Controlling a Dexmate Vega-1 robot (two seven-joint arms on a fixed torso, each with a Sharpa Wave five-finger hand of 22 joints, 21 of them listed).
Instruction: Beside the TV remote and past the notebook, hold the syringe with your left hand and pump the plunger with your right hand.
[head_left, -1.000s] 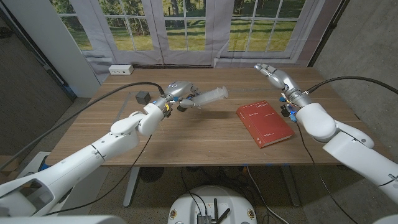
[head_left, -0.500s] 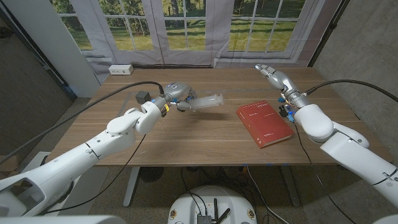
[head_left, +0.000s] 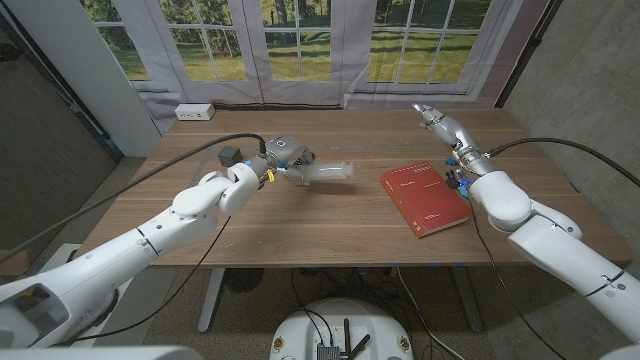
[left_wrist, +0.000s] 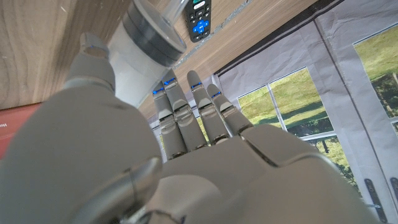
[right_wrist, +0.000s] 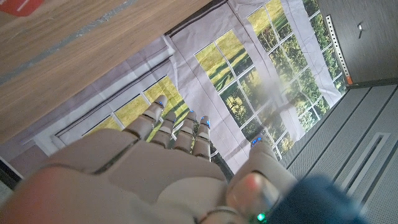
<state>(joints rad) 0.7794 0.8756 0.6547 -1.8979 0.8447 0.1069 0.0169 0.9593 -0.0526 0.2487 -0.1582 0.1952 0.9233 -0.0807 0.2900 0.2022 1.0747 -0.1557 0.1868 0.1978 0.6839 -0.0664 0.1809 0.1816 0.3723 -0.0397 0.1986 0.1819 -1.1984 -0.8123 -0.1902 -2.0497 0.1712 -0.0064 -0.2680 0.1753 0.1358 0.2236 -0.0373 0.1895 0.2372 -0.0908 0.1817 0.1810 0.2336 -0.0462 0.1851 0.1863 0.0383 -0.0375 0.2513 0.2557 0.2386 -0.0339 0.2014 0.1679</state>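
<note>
While raised above the table (head_left: 300, 225) near its far edge, left of the middle, left hand (head_left: 287, 153) grasping the syringe (head_left: 327, 171) by the barrel, held off the wood. TV remote (left_wrist: 199, 17) lying just beyond on the table. Right hand (head_left: 441, 122) empty, fingers apart, up near the far right corner. Red notebook (head_left: 425, 199) flat toward the right edge.

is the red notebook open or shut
Shut. In the head view the red hardcover notebook lies flat on the wooden table with its cover closed and no pages showing.
</note>
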